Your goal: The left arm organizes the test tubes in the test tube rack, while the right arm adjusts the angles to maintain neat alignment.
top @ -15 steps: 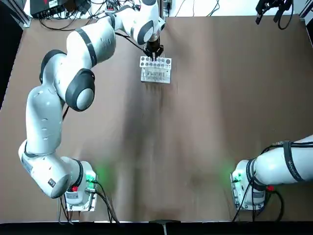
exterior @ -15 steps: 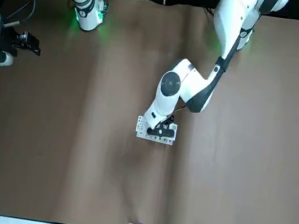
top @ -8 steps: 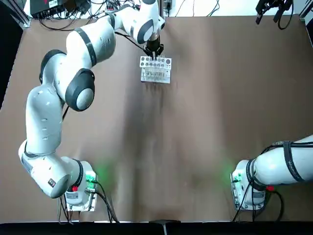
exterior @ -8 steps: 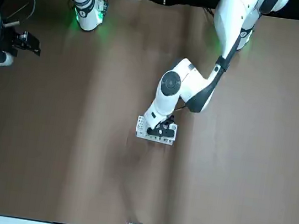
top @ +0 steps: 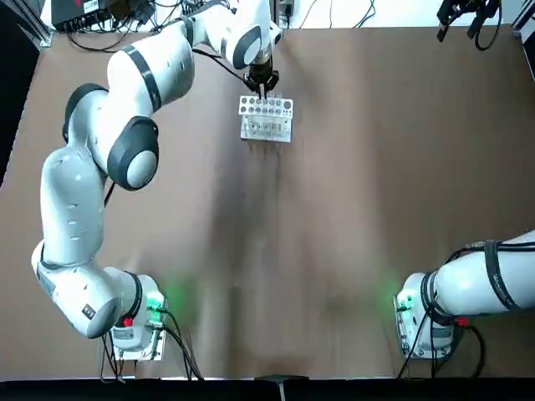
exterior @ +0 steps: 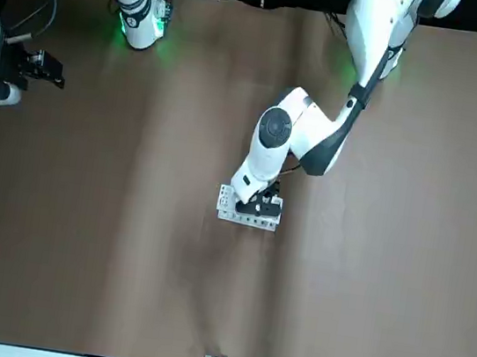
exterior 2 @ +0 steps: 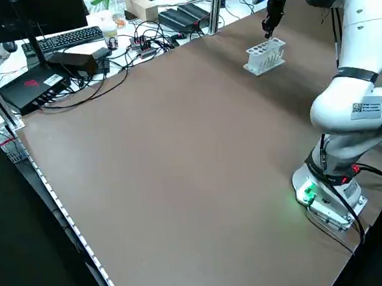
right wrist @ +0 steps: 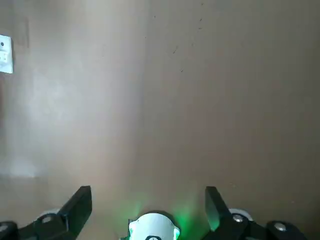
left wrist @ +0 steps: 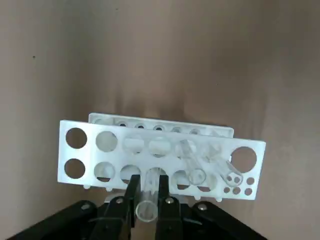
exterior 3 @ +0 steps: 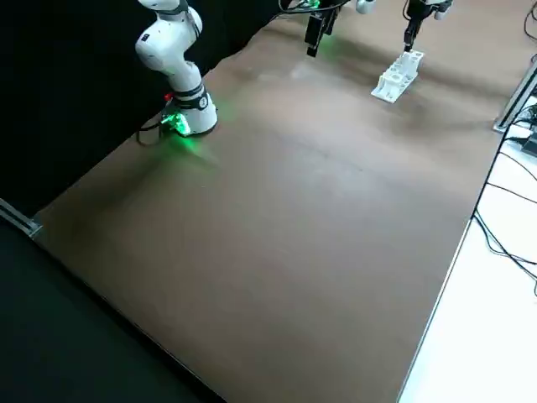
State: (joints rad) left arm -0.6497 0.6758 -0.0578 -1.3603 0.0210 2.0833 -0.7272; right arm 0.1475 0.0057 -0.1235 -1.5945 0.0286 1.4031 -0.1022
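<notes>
A: Top view. The left arm (top: pixel 125 150) reaches across the table (top: pixel 351 217) to the far edge, left of centre. The left gripper (top: pixel 261 84) hangs just past the far rim of the test tube rack (top: pixel 266 118). The rack stands near the far edge, well apart from both bases.

B: And the right arm (top: pixel 468 288)?

A: Only its base and thick segment show, at the near right corner. The right gripper (top: pixel 465 15) sits parked at the far right corner.

B: Front view?

A: The left gripper (exterior: pixel 258 205) is over the rack (exterior: pixel 248 212), on its side away from the bases. Tubes too small to make out there.

B: Left side view?

A: The gripper (exterior 2: pixel 269 24) points down above the rack (exterior 2: pixel 264 57), apparently just clear of its top plate; contact is hard to judge.

B: Left wrist view?

A: The fingers (left wrist: pixel 131 192) are pinched on one clear test tube (left wrist: pixel 148 200), upright, its open mouth toward the camera, lower end at a hole in the near row. Other test tubes (left wrist: pixel 192 162) lean in neighbouring holes, tilted.

B: Right wrist view?

A: The right gripper (right wrist: pixel 148 207) has its fingers spread wide, grasping nothing, over bare table (right wrist: pixel 200 90).
</notes>
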